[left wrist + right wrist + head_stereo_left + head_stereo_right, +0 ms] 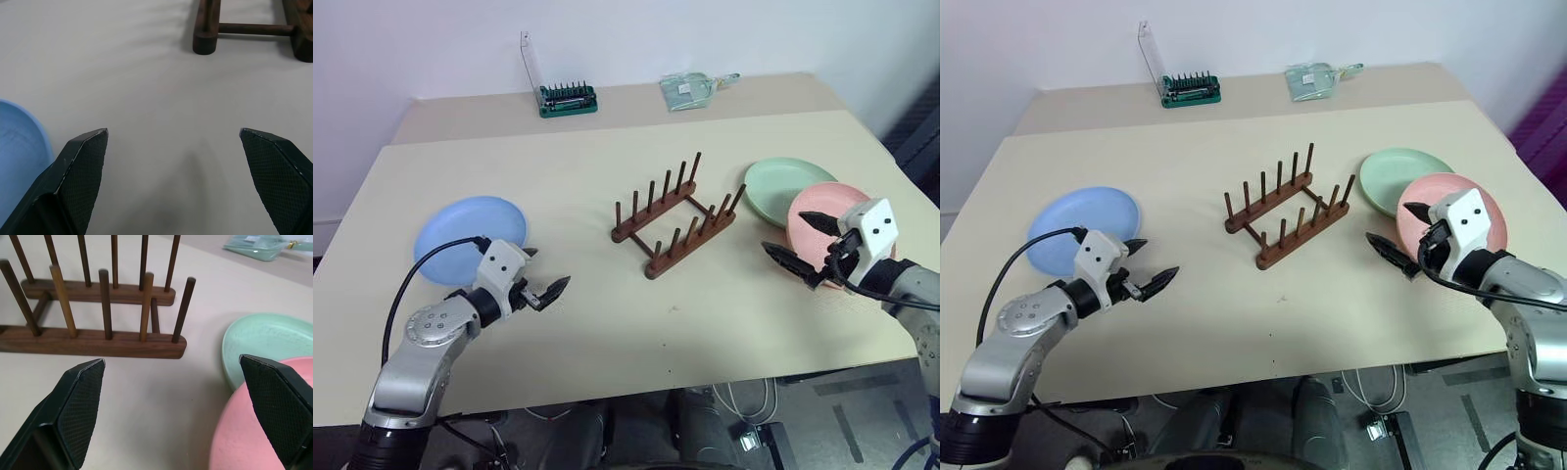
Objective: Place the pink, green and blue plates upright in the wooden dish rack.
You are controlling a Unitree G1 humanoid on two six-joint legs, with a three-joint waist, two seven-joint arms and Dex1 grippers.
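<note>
Three plates are lying flat on the worktop (607,323) in our head views: the blue plate (470,235) beside our left pincer (543,284), the green plate (783,186) and pink plate (832,225) overlapping by our right pincer (798,245). The wooden dish rack (675,215) is standing between both pincers, well apart from each.

Our left wrist view is showing the fingers (83,166) spread, gripping nothing, the rack ahead.

Our right wrist view is showing the fingers (78,406) apart, the rack just beyond.

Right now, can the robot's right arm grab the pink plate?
Probably yes. The right gripper is open and hovers at the near edge of the pink plate, with nothing between them. The pink plate lies over the rim of the green plate, so it is on top and free to lift.
</note>
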